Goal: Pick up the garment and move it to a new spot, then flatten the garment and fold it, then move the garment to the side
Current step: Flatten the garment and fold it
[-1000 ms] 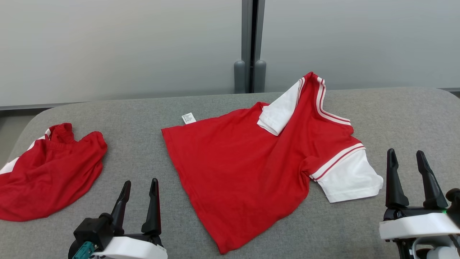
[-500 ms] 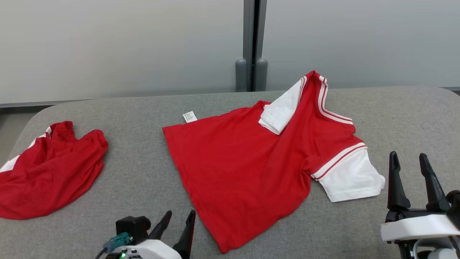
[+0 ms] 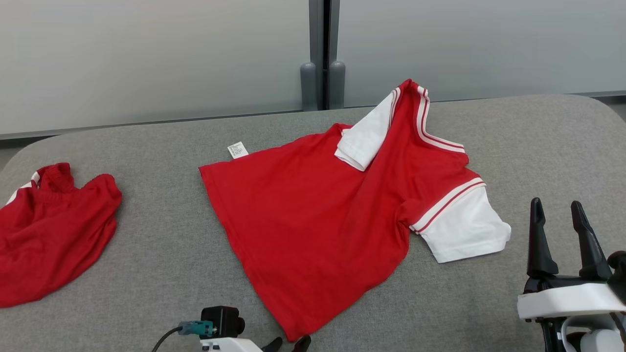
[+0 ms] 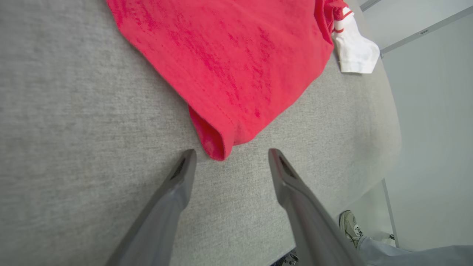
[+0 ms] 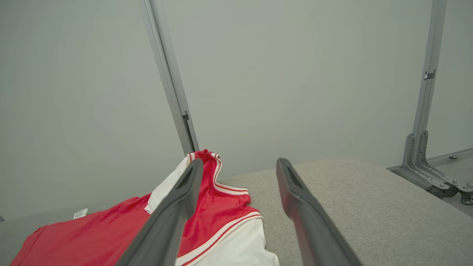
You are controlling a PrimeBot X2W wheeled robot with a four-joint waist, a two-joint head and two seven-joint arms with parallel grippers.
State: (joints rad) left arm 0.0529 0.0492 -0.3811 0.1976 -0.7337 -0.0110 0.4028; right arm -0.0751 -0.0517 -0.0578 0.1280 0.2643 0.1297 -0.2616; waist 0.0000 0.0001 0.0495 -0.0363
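Before the near hem corner (image 4: 214, 142) of the shirt (image 3: 313, 220), the left hand (image 4: 231, 153) stands wide. Likely soft, light cloth: pinch that corner. Beside the sleeve, the right hand (image 3: 556, 210) is wide too.

Left gripper (image 3: 289, 342) swung inward, now at near hem corner of red shirt (image 3: 313, 215), head camera turned slightly

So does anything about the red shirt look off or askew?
Yes. The red shirt lies slanted and not flat: its far white sleeve is folded over onto the body, and the fabric around it is bunched up.
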